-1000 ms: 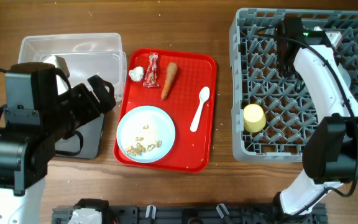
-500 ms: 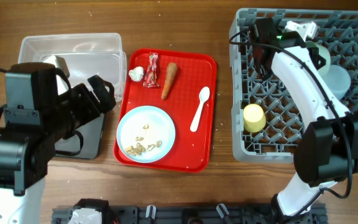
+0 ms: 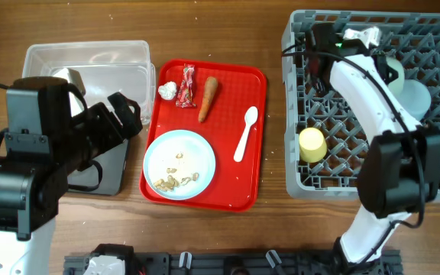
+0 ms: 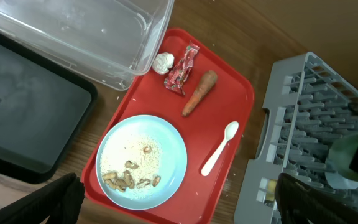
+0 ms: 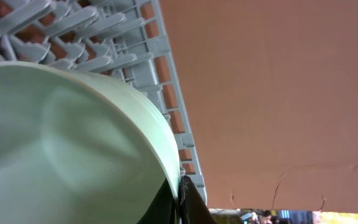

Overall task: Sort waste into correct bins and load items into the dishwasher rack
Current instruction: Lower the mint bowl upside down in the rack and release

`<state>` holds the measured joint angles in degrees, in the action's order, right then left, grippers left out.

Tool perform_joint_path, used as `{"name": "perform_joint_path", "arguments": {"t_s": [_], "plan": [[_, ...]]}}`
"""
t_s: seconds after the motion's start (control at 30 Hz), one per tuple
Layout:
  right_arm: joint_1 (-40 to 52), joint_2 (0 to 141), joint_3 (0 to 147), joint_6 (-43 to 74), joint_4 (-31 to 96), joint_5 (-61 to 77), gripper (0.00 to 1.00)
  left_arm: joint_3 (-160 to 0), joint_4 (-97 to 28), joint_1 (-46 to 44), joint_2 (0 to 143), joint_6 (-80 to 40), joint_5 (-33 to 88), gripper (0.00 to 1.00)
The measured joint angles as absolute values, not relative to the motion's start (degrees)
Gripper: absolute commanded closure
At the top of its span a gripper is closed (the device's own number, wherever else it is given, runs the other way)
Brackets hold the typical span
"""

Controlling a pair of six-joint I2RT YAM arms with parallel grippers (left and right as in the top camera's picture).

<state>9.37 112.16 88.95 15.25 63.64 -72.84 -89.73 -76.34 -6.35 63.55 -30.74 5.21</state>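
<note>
Trash first: paper ball [image 3: 167, 91], candy wrapper [image 3: 187, 85] and carrot stick [image 3: 208, 98] lie along the far edge of the red tray [image 3: 243, 185]. The plate [image 3: 179, 153] with crumbs [image 3: 176, 179] and the spoon [image 3: 245, 134] sit on it too. Just left of the red tray you've got the clear tub [image 3: 90, 57] and black tray [image 3: 109, 172]. The dishwasher rack [image 3: 342, 177] is right of it, yellow cup [image 3: 312, 143] inside.

The left gripper [image 4: 188, 202] hangs left of the red tray, jaws spread wide, holding nothing. The right gripper [image 5: 179, 199] is over the rack, jaws pinched nearly together on the rim of the mint bowl [image 5: 61, 149].
</note>
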Motion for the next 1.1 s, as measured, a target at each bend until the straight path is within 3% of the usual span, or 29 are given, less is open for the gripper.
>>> {"name": "perform_joint_path", "arguments": {"t_s": [1.0, 1.1], "plan": [[13.8, 112.8, 85.1, 16.6, 68.3, -72.1, 0.96, -89.7, -76.3, -6.3, 63.5, -30.7, 5.2, 0.0], [15.4, 112.8, 85.1, 16.7, 68.7, -70.6, 0.92, -89.7, -76.3, -6.3, 63.5, -30.7, 5.2, 0.0]]}}
